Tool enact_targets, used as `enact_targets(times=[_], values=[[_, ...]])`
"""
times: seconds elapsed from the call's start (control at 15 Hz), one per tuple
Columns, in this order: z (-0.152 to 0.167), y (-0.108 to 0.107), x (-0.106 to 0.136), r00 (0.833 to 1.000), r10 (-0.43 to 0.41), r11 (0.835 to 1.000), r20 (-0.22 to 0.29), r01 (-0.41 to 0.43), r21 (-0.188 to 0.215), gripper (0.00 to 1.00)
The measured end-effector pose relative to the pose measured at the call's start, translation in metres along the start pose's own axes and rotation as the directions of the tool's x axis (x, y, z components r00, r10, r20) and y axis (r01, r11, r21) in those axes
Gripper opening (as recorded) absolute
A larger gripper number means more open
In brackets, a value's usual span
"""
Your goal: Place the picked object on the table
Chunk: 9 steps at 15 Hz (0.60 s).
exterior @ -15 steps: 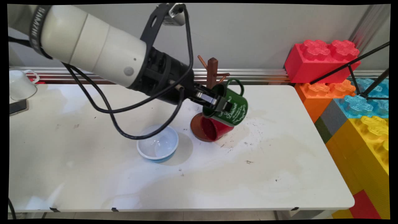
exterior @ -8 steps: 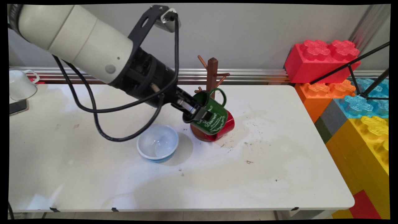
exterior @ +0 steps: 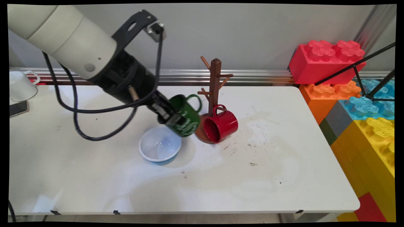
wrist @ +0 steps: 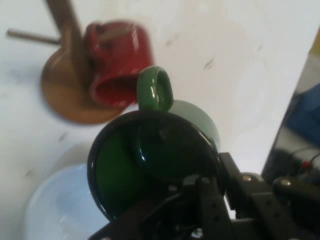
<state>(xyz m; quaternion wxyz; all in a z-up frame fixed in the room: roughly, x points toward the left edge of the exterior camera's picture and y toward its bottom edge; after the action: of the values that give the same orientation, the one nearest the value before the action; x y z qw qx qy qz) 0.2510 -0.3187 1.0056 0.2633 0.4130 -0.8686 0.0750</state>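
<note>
Three mugs show: a white one stands at the back left, the green mug [exterior: 184,117] is off the worktop [exterior: 284,176], tilted above the blue bowl [exterior: 160,148], its rim pinched by the gripper [exterior: 172,117] fingers, while the red mug [exterior: 221,124] hangs on the wooden mug tree [exterior: 215,82].

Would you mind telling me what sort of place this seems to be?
Probably a robotics lab: a white table with a mug tree, giant toy bricks stacked alongside, and the arm's tool holding a green mug.
</note>
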Motion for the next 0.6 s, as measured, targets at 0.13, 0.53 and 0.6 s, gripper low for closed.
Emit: enact_targets(times=[0.13, 0.53, 0.6], values=[[-0.003, -0.014, -0.008, 0.999, 0.020, 0.999, 0.049, -0.022, 0.037, 0.00], [-0.005, -0.068, -0.025, 0.984, 0.072, 0.985, 0.165, -0.096, 0.146, 0.00], [-0.004, -0.074, -0.026, 0.981, 0.077, 0.982, 0.176, -0.105, 0.157, 0.00]])
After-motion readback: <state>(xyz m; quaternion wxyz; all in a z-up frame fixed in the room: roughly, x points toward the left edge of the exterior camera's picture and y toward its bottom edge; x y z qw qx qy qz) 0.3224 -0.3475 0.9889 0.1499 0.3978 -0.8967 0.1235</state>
